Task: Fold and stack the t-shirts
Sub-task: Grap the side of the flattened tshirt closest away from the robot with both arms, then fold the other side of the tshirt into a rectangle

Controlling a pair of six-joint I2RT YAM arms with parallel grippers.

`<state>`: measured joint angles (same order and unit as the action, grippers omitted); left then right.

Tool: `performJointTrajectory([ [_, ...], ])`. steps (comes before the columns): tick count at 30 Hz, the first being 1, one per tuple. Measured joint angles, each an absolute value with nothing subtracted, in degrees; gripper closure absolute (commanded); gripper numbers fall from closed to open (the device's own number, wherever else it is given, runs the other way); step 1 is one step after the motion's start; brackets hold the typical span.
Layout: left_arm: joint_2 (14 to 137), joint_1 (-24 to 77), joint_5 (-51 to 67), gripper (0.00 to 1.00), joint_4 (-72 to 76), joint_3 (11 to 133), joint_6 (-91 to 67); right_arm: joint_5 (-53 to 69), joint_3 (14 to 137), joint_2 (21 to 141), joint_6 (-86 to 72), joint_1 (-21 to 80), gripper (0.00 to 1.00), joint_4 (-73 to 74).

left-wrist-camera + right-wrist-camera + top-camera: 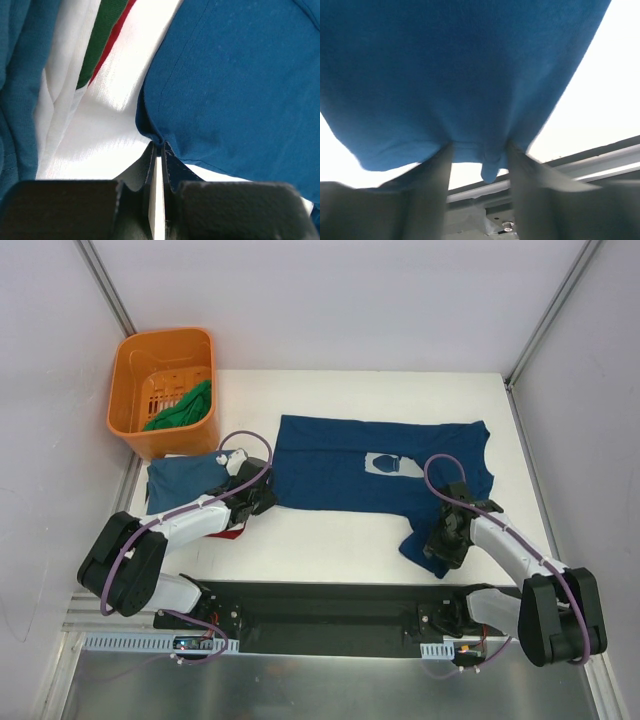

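A dark navy t-shirt [350, 465] with a small pale chest print [388, 464] lies spread across the white table. My left gripper [262, 496] is shut on its near left corner; in the left wrist view the gripper [160, 146] pinches a bunched edge of the navy shirt [235, 85]. My right gripper [441, 540] sits at the shirt's near right sleeve. In the right wrist view this gripper [480, 152] has its jaws partly open, with the navy cloth [460, 75] draped across the fingertips. A folded teal-blue shirt [185, 480] tops a stack by my left arm.
An orange basket [165, 336] at the back left holds a green shirt [185, 408]. The stack shows a red edge [232, 532]; in the left wrist view it shows teal-blue [15, 75], white [57, 95], green [102, 35] and red [114, 42] layers. A black base rail [320, 605] runs along the near edge.
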<state>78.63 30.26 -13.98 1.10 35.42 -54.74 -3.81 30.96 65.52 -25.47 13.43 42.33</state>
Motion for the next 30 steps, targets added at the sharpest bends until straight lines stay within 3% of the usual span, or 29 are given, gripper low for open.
performJointTrajectory([
  [4,78.54,30.26,-13.98,1.0,1.1,35.42,-54.72,-3.6,31.03,65.49,-25.56,13.45,0.83,42.11],
  [12,72.38,30.26,-13.19,1.0,0.16,32.08,-55.68,-4.1,30.39,58.35,-26.02,14.37,0.99,44.47],
  [19,61.32,30.41,-10.92,1.0,-4.64,25.58,-57.95,-1.83,29.93,44.97,-26.96,16.12,0.99,50.94],
  [25,53.56,30.81,-10.81,1.0,-7.75,23.33,-59.11,-2.79,32.8,42.09,-26.89,16.23,0.99,57.01],
  [30,55.81,30.81,-10.85,1.0,-8.97,25.91,-58.59,-5.23,38.06,43.79,-26.0,16.27,0.99,57.63],
])
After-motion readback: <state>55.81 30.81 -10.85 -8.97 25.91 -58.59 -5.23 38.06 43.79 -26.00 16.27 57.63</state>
